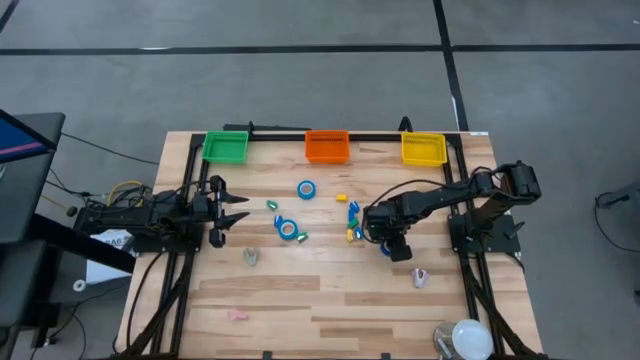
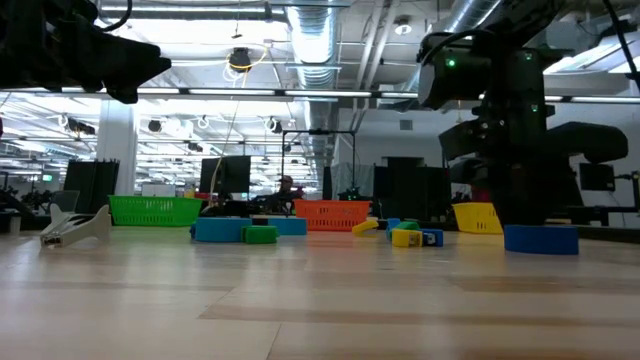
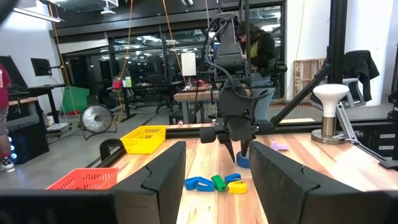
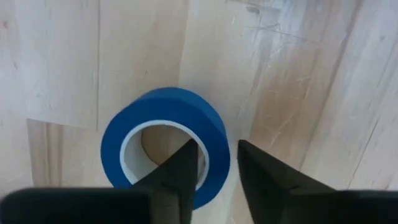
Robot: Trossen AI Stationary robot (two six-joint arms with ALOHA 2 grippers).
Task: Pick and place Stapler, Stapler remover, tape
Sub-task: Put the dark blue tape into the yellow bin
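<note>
Pale butcher-block planks make up the table (image 1: pixel 330 300), matte and lightly scratched under the right wrist camera.

On that wood, at the right side of the table, lies a blue tape roll (image 4: pixel 165 140): a flat ring with a smooth blue outer band and a pale inner core, lying on its side. The right gripper (image 4: pixel 217 174) straddles the roll's wall, one dark finger inside the hole and the other outside, the gap between them narrow and closing on the band. Whether the pads already press the tape I cannot tell; the roll still sits on the table.

Two more blue rolls (image 1: pixel 306 189) lie nearer the table's middle, and a loose cluster of small blue, yellow and green staplers (image 1: pixel 352 215) sits just beside the right arm. Pale staple removers (image 1: pixel 251 257) lie scattered farther toward the front. Green (image 1: pixel 226 147), orange (image 1: pixel 327 146) and yellow (image 1: pixel 423 149) mesh bins line the far edge.

The left gripper (image 1: pixel 235 210) waits at the left side, fingers partly apart, holding nothing.

Risk, as I judge it: the grip takes only one thin wall of the ring, so the smooth tape could pivot or slip out on lifting. A swing toward the bins could also brush the nearby staplers.
</note>
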